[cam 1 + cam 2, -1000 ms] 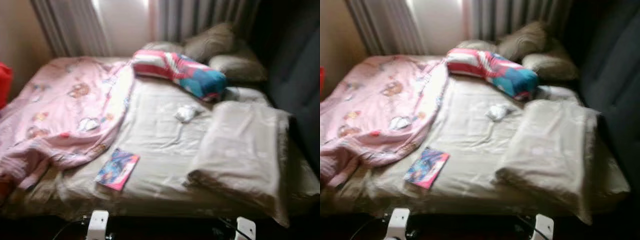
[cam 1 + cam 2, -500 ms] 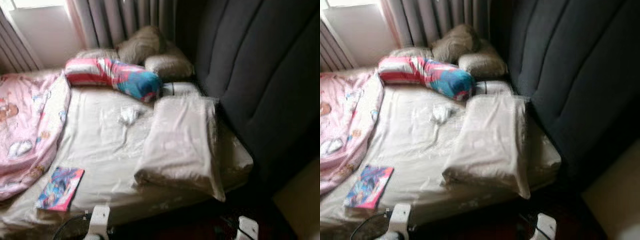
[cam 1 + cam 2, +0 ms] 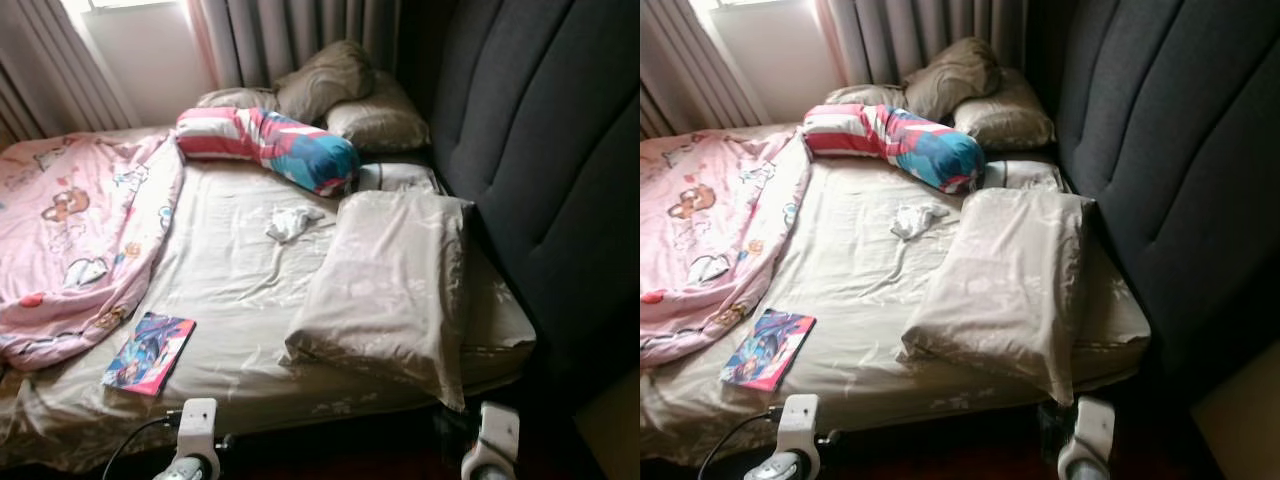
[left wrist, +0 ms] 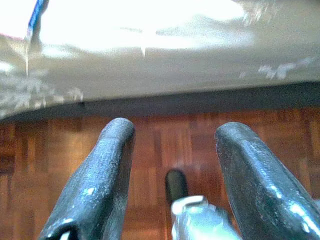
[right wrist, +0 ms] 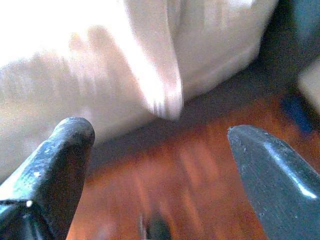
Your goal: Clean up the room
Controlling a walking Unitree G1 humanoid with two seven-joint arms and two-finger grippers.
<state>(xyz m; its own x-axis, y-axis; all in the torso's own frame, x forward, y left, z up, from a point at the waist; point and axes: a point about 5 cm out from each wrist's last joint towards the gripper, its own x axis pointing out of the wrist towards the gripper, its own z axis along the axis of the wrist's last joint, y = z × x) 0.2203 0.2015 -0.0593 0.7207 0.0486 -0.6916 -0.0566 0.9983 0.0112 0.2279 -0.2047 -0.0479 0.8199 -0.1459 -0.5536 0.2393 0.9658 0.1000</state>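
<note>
- Left eye view: The bed (image 3: 240, 290) carried the items to be tidied. A book (image 3: 149, 352) with a colourful cover lay flat near the foot edge, just beside the hem of a pink blanket (image 3: 75, 235) bunched across the robot's left part of the mattress. A crumpled white cloth (image 3: 290, 222) lay mid-mattress, between a striped bolster (image 3: 268, 148) and a large beige pillow (image 3: 390, 285).
- Right eye view: The same layout was shown. The book lay closest to the robot; the white cloth lay further in.
- Handling judgement: The book was probably light, thin and stiff, with a possibly slick cover. Lying flat on soft sheet, it offered no edge gap; the near corner or long edge would be the best hold. The cloth was soft and light, and could be pinched at any raised fold. The blanket was bulky and limp, and would drag.
- Left wrist view: The left pincer (image 4: 172, 165) stood moderately wide, holding nothing, low over the wooden floor (image 4: 150, 135) facing the bed's side.
- Right wrist view: The right pincer (image 5: 160, 165) stood wide and empty, above the floor near the hanging pillow corner.
</note>
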